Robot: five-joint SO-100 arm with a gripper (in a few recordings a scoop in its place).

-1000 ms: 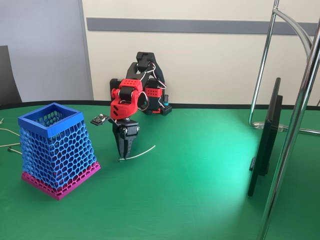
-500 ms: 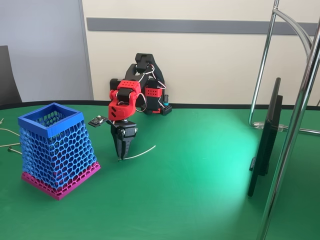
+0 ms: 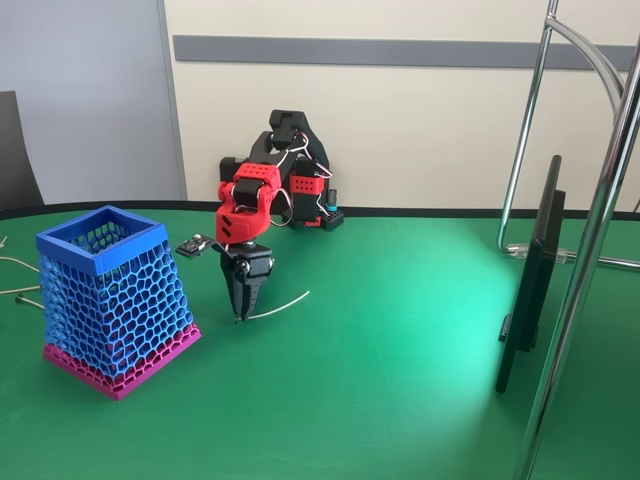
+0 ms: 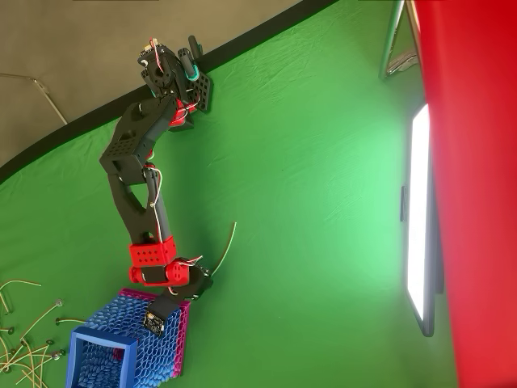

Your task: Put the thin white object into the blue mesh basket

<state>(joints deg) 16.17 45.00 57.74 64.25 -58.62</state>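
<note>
Gripper (image 3: 240,317) closing around one end of the white cord (image 3: 282,303), low over the table (image 3: 400,380).
Lift well clear, then swing toward nine o'clock above the blue basket (image 3: 101,240) rim before letting go.

green table (image 3: 400,400), dark screen (image 3: 530,280), chrome stand (image 3: 590,260), pale wires (image 4: 24,339)

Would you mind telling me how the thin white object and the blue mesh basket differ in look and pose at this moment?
The thin white object is one slender, slightly curved strand; the blue mesh basket is a bulky honeycomb container with a square rim and magenta base band. The strand runs low along the green table; the basket stands upright on it. The gripper is closing around the strand's end; nothing touches the basket. Both sit on the same table.
</note>
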